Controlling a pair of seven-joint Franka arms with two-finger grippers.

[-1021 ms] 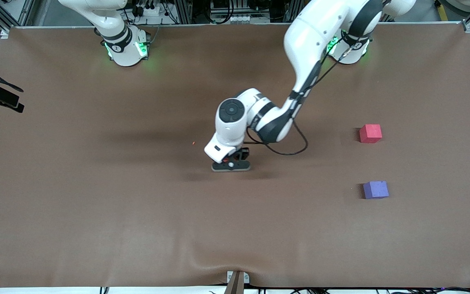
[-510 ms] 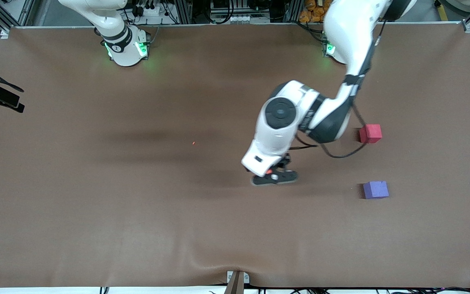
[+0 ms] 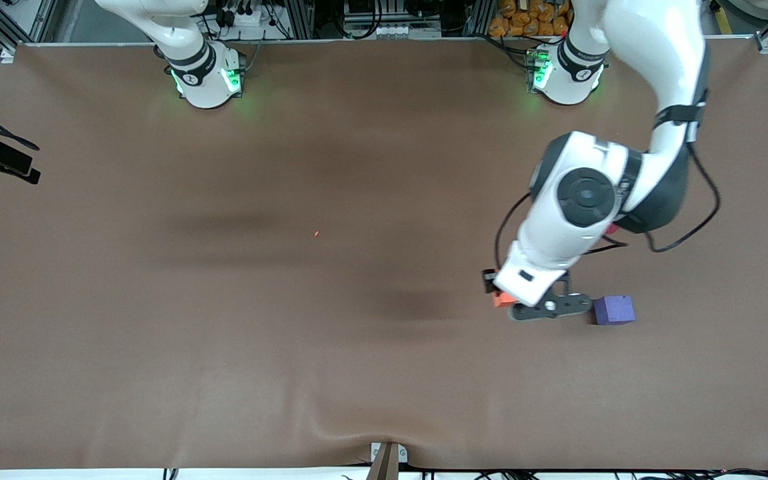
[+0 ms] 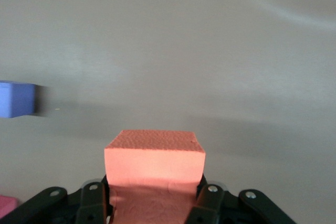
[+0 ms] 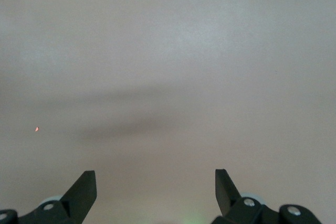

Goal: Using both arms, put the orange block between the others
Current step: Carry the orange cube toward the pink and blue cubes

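The right arm waits at its base, toward the right arm's end of the brown worktop [image 3: 157, 333]. Its base and pincer show in the front view; its wrist view shows the right pincer [image 5: 155, 184] with its jaws spread wide and nothing between them, over bare cloth with a tiny orange speck [image 5: 37, 128] on it.

Nearer the left arm's end, the left pincer [image 3: 504, 293] hangs over the worktop just beside the purple cube [image 3: 614, 310], clamped on the orange block [image 3: 504, 299]. In the left wrist view the orange block [image 4: 154, 157] sits squarely between the two fingers [image 4: 210, 200], gripped on opposite flat sides low down, its top and front face exposed.

The block looks matte and finely pitted like foam, so it is probably very light and a little squashy. A firm squeeze could dent it, and on release it might cling to a pad or spring sideways. Flat opposite faces are the sensible place to hold it, as here.

The pinkish-red cube [image 3: 613, 229] is almost wholly hidden under the left arm's wrist in the front view; only a sliver shows, and a pink corner [image 4: 6, 204] at the edge of the left wrist view. The gap between the two cubes is therefore largely covered, and how high the block is above the cloth cannot be judged.
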